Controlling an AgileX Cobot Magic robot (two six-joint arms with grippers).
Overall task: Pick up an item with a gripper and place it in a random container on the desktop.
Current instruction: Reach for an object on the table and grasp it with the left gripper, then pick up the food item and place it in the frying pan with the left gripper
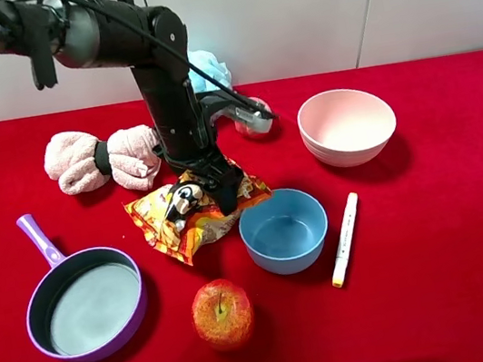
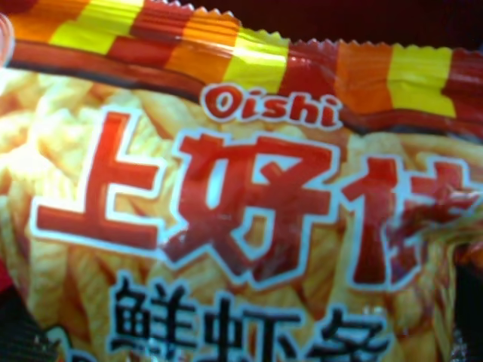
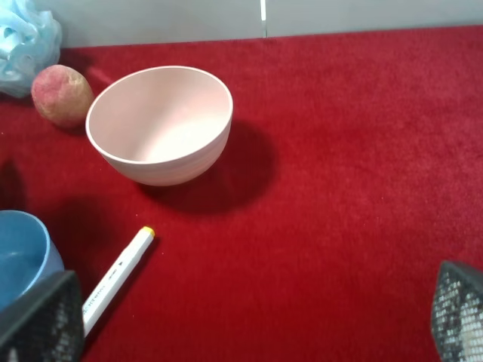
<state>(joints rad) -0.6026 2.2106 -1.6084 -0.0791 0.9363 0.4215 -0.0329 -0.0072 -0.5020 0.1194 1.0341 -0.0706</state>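
Barely started: left gripper (image 1: 223, 188) down on the snack bag (image 1: 181, 232), closure can't tell; lift and drop into near-left pan (image 1: 94, 353) remain.

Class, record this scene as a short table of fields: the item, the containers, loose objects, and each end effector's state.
Item: snack bag, lying on the red cloth between the towel roll and blue bowl
Containers: purple frying pan, blue bowl, pink bowl, all empty
Loose objects: apple, marker
Left end effector: down on the bag, jaws apart
Right end effector: open, over bare cloth
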